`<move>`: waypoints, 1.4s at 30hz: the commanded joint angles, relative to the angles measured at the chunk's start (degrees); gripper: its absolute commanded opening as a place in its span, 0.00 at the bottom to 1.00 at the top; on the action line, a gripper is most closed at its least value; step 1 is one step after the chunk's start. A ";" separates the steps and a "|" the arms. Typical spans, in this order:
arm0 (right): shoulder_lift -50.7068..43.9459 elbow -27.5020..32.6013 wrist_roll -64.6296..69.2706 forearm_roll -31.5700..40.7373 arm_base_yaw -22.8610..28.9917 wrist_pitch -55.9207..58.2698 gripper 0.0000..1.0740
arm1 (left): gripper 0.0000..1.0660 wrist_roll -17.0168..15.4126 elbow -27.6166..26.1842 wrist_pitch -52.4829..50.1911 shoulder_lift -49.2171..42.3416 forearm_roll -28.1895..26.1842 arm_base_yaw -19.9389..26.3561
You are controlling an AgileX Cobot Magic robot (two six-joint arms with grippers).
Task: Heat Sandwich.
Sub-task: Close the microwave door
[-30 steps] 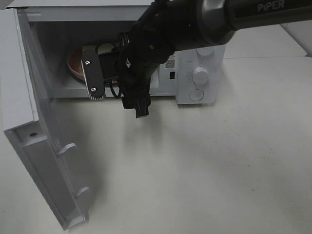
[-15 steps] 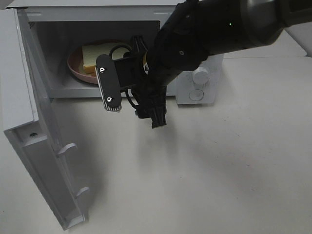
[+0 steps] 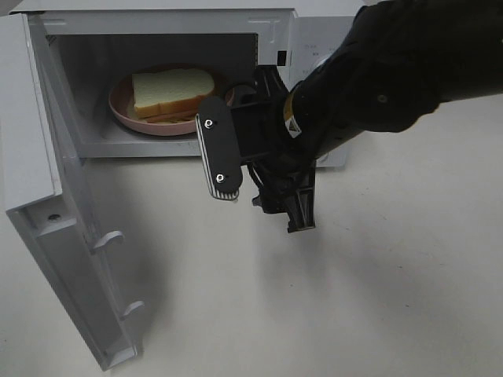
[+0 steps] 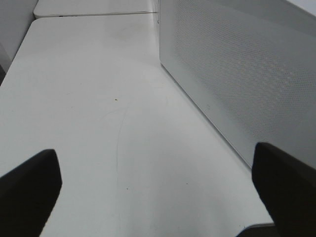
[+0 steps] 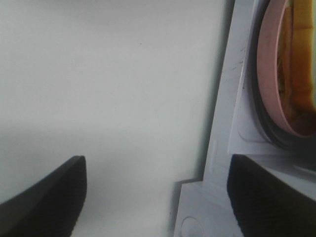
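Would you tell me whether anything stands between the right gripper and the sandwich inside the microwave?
Nothing visible does. The door is swung wide open, the sandwich lies on its pink plate inside the microwave, and the open right gripper hovers just outside the opening.

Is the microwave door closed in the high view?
No, the door stands wide open, so the sandwich on its plate shows inside.

Sandwich (image 3: 171,86) on plate (image 3: 119,107) inside microwave (image 3: 157,17); door (image 3: 39,157) open at left; right arm (image 3: 377,78) before opening.
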 commanded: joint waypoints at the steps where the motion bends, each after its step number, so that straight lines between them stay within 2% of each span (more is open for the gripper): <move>1: -3.15 2.41 2.81 0.52 0.06 -0.34 0.71 | 0.92 -0.23 0.11 -0.46 -0.86 0.00 0.06; 12: -11.46 7.79 10.54 1.38 0.06 4.13 0.71 | 0.92 -0.23 0.11 -0.46 -0.86 0.00 0.06; 22: -20.34 8.25 32.95 1.89 0.06 20.23 0.71 | 0.92 -0.23 0.11 -0.46 -0.86 0.00 0.06; 25: -21.66 8.25 36.96 2.75 0.06 22.80 0.71 | 0.92 -0.23 0.11 -0.46 -0.86 0.00 0.06; 31: -24.18 8.25 53.51 5.90 0.06 34.21 0.71 | 0.92 -0.23 0.11 -0.46 -0.86 0.00 0.06; 35: -24.35 8.25 55.06 5.90 0.06 41.42 0.71 | 0.92 -0.23 0.11 -0.46 -0.86 0.00 0.06; 42: -25.95 8.25 55.06 7.39 0.06 45.95 0.71 | 0.92 -0.23 0.11 -0.46 -0.86 0.00 0.06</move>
